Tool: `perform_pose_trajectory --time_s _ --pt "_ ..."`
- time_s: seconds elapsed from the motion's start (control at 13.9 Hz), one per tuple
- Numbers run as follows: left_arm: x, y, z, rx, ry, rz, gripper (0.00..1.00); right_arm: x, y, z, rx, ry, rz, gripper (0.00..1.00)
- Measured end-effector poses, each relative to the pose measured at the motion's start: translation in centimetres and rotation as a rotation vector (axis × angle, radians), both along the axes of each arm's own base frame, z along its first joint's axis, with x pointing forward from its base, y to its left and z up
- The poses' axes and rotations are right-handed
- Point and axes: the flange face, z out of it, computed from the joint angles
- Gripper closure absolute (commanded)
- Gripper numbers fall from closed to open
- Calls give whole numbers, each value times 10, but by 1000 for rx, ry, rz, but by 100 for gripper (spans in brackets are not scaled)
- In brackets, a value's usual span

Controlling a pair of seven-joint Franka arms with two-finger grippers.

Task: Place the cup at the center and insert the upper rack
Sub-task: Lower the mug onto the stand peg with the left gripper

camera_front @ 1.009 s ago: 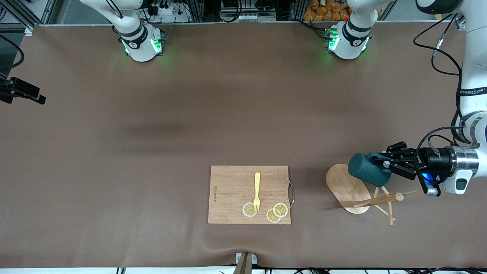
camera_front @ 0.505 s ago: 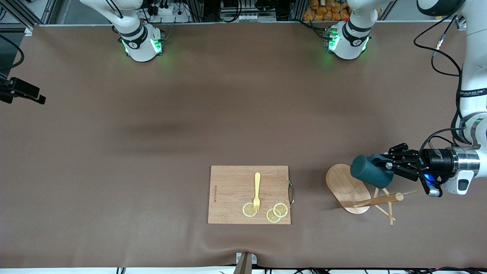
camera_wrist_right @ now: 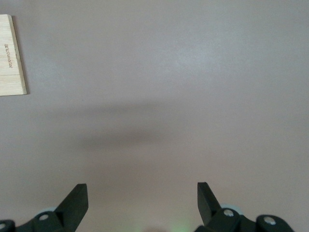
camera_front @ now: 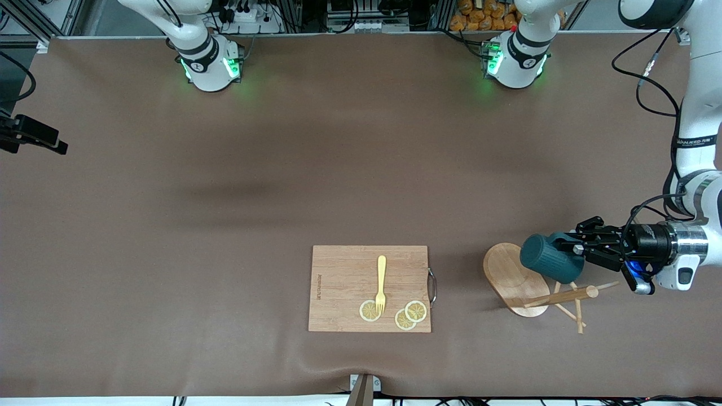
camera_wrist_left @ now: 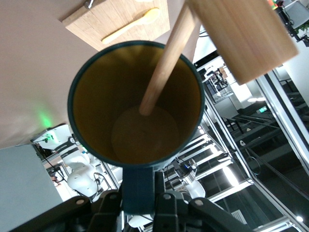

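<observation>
Over the left arm's end of the table, the cup (camera_front: 548,259) is held on its side, its handle clamped in the left gripper (camera_front: 579,246), mouth turned toward the gripper. It hangs over the upper rack (camera_front: 527,282), which lies tipped over, and a peg (camera_wrist_left: 166,59) is seen reaching inside the cup; judged, the cup is being set down onto that peg. Its dark teal outside is ribbed, its inside a smooth yellowish tan. Pale bamboo forms the rack's oval base, pole and thin pegs. Nearer the table's middle, a cutting board (camera_front: 344,287) bears a fork (camera_front: 381,283) and lemon slices (camera_front: 395,313). The right gripper (camera_wrist_right: 141,203), waiting, is spread apart over bare table (camera_wrist_right: 154,87).
</observation>
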Motion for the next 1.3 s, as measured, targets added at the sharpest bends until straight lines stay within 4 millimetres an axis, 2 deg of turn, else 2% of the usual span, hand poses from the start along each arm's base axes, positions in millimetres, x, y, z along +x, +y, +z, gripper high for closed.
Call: perform_pose_trajectory --time_s 1.3 --pt "1 16 -23 -45 -22 34 100 0 0 0 0 0 0 0"
